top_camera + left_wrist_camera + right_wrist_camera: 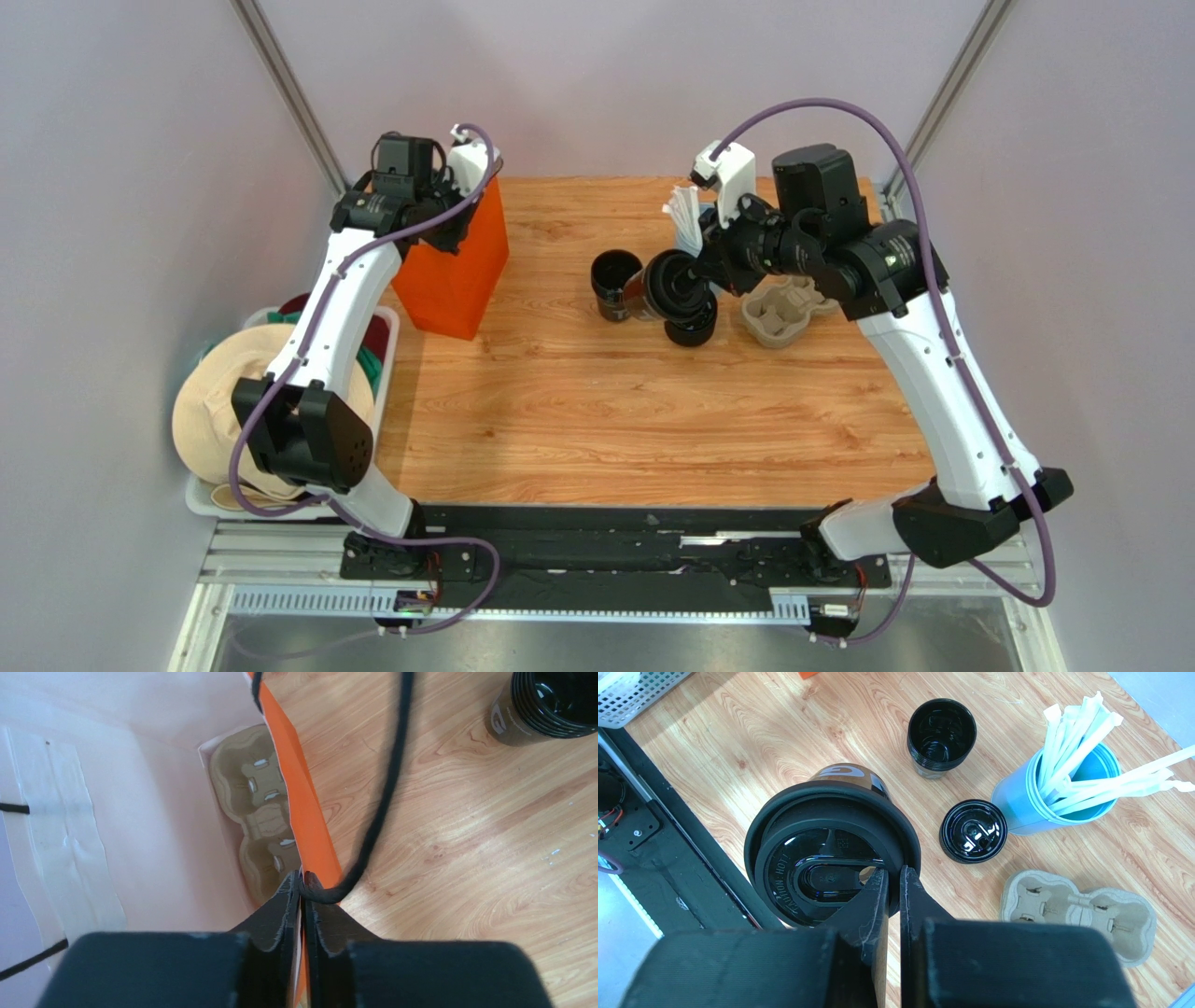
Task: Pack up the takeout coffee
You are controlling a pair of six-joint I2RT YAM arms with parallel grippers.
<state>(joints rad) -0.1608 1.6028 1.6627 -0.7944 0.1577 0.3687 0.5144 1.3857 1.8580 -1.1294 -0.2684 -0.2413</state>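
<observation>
The takeout coffee (pixel 833 854), a dark cup with a black lid, hangs above the table near the middle. My right gripper (pixel 892 878) is shut on its lid rim. From above, the cup (pixel 668 283) sits just left of the right gripper (pixel 697 273). At the table's far left stands an orange paper bag (pixel 456 273), and my left gripper (pixel 302 882) is shut on its top edge (pixel 298 805), next to the black cord handle (pixel 382 791). A cardboard cup tray (pixel 256 805) lies at the bottom of the bag.
On the table are a stack of open dark cups (pixel 941 735), a stack of black lids (pixel 973 831), a pale blue cup of white straws (pixel 1053 791) and a second cardboard tray (pixel 1078 913). A white basket (pixel 211 497) holding a hat sits off the table's left edge.
</observation>
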